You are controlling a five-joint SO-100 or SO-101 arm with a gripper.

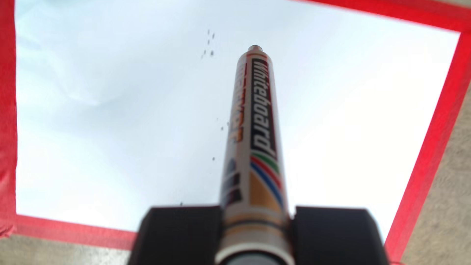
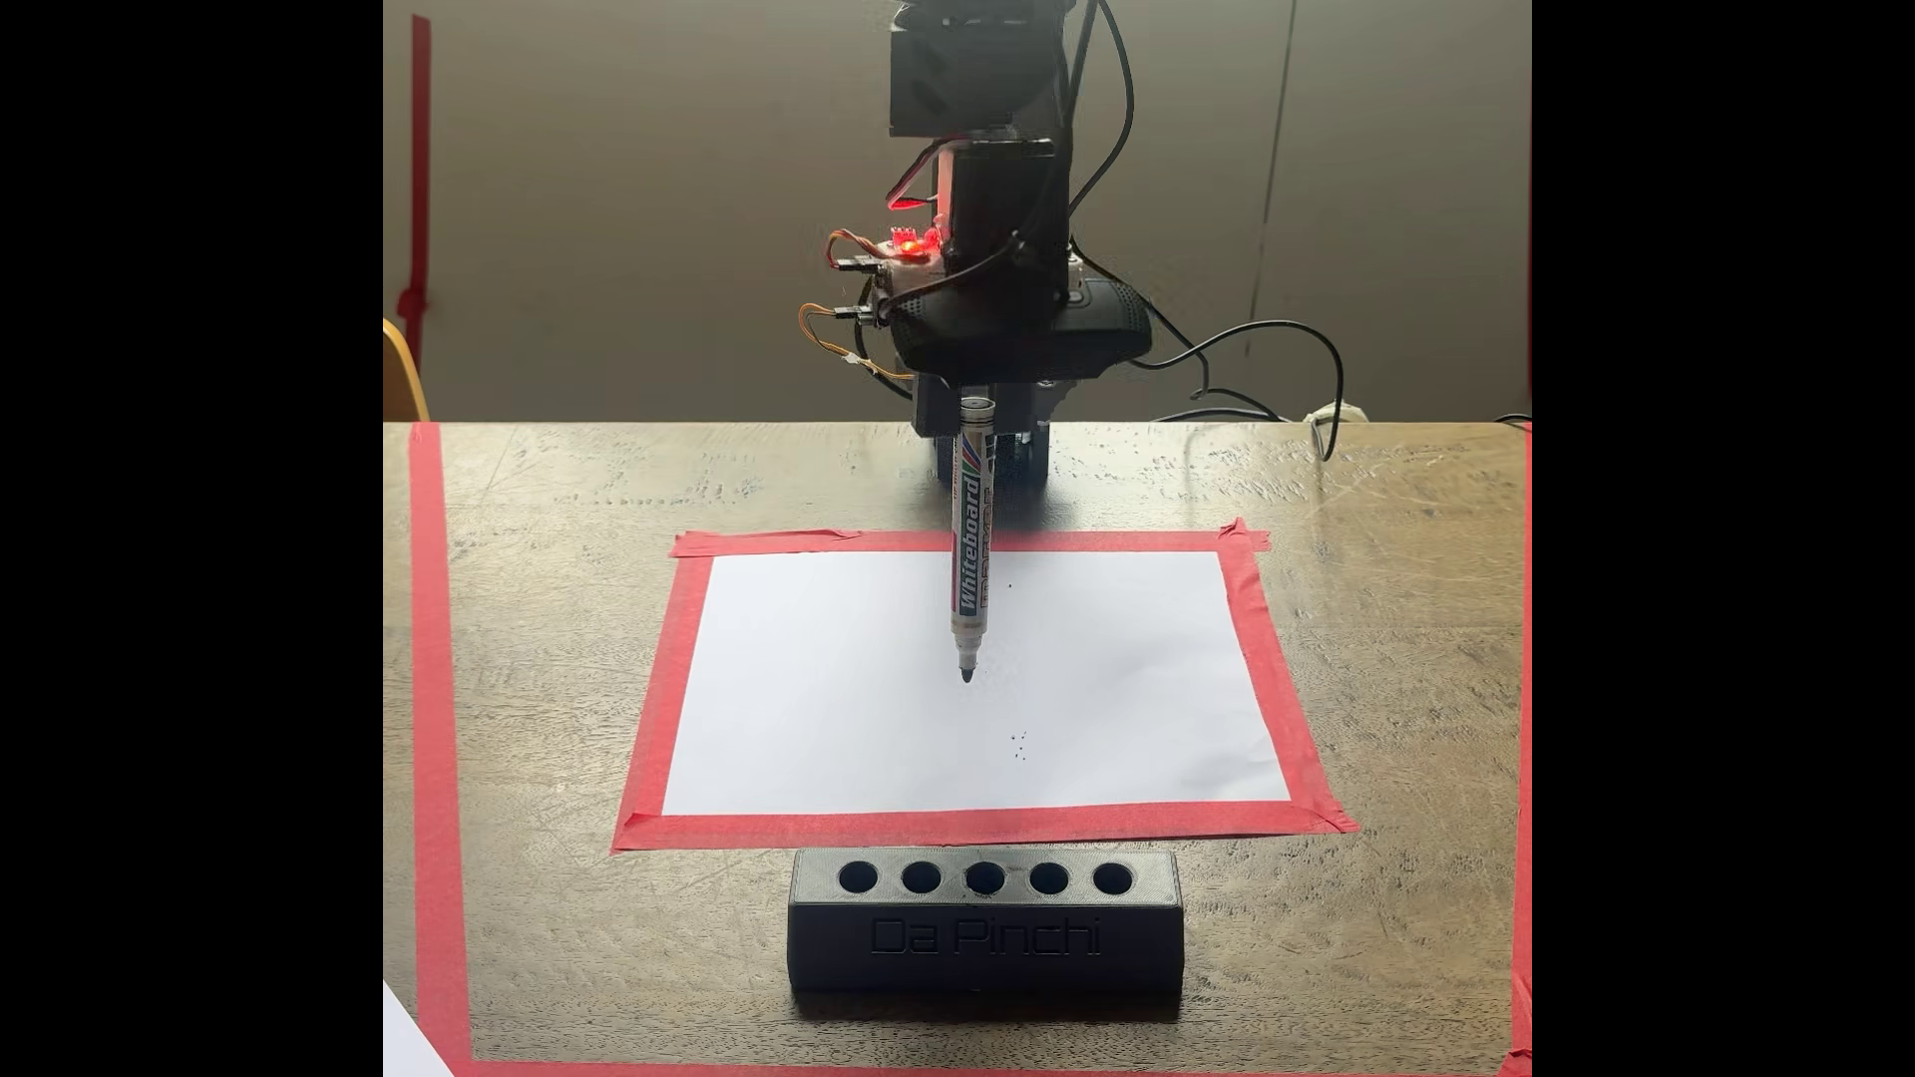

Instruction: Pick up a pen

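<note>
The pen (image 2: 972, 549) is a white-and-grey marker printed "Whiteboard", with red, green and blue stripes. It hangs nearly upright with its dark tip pointing down over the white paper (image 2: 829, 683). My gripper (image 2: 976, 414) is shut on its upper end. In the wrist view the pen (image 1: 257, 127) runs up the middle of the picture, with my gripper (image 1: 256, 211) clamping it between two black fingers (image 1: 183, 229) at the bottom. Whether the tip touches the sheet I cannot tell.
Red tape (image 2: 663, 683) frames the paper on the wooden table (image 2: 539, 642). Small ink dots (image 2: 1020, 746) mark the sheet. A black block lettered "Da Pinchi" (image 2: 984, 937) with several round holes stands in front of the paper. Cables (image 2: 1275, 362) trail behind the arm.
</note>
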